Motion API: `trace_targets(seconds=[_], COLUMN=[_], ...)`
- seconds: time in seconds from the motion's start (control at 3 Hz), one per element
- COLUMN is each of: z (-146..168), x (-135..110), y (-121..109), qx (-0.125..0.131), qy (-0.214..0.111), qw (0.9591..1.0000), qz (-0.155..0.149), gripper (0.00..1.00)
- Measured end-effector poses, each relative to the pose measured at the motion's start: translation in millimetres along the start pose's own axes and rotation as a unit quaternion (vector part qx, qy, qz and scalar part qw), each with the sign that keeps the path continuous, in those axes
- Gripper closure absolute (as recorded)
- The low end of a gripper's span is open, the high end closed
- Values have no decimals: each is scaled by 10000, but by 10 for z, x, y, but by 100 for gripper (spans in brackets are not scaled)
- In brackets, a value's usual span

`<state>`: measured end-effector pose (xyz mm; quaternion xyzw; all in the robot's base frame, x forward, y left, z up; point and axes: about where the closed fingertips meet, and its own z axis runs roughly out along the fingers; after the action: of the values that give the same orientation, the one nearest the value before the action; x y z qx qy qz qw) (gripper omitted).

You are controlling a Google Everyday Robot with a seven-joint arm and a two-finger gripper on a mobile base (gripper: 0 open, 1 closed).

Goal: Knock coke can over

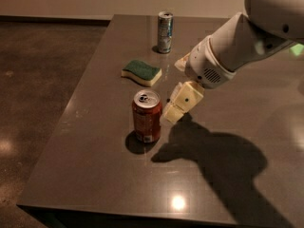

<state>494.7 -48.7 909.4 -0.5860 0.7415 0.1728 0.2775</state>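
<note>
The coke can [147,116], short and red-orange with a silver top and a small white patch near its base, stands upright on the dark grey table [95,175], left of the middle. My gripper [172,115], cream-coloured on a white arm, comes in from the upper right. Its tip hangs just right of the can, close to the can's upper half. I cannot tell whether it touches the can.
A green and yellow sponge [141,72] lies behind the can. A taller silver-and-blue can [165,32] stands upright near the table's far edge. The table's left edge runs well left of the coke can. The arm casts a large shadow on the table's right front.
</note>
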Motion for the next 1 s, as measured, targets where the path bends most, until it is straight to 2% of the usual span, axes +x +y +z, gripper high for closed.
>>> trace_targets(seconds=[0.33,1.0], z=[32,175], x=[-17,-184], y=[85,383], qx=[-206,-558], qy=[-153,-389], qw=[9997,9970], qz=[-55,-361], gripper=[0,0])
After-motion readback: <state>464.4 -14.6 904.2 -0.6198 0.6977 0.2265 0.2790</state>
